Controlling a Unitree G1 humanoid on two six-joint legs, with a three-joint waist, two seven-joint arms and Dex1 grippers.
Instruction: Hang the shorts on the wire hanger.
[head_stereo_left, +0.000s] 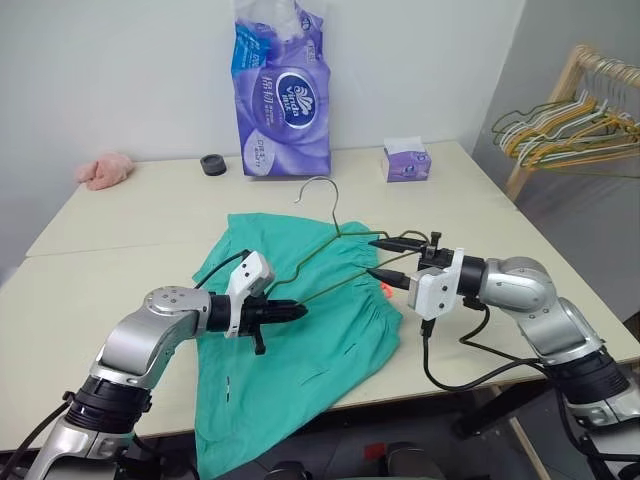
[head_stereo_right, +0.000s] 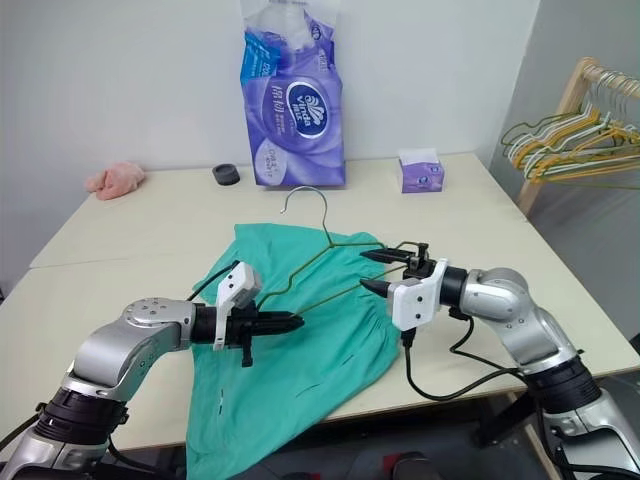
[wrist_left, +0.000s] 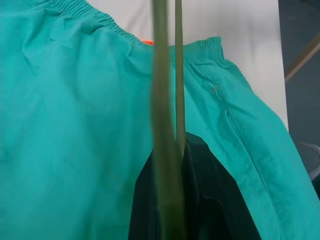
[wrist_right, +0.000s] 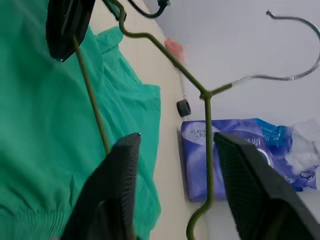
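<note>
Over shorts (head_stereo_left: 300, 350), left tool (head_stereo_left: 298, 313) gripping wire hanger (head_stereo_left: 330, 262)

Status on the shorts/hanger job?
Done: the left claw is shut on one end of the wire hanger, which is raised over the shorts. In hand: the right claw stands open with the hanger's other end between its fingers. Left: the shorts lie flat on the table, not yet threaded on.

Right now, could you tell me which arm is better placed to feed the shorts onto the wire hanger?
Neither yet. The left gripper is shut on the wire hanger, holding it above the shorts, while the right gripper is open with the hanger's other end between its fingers.
</note>
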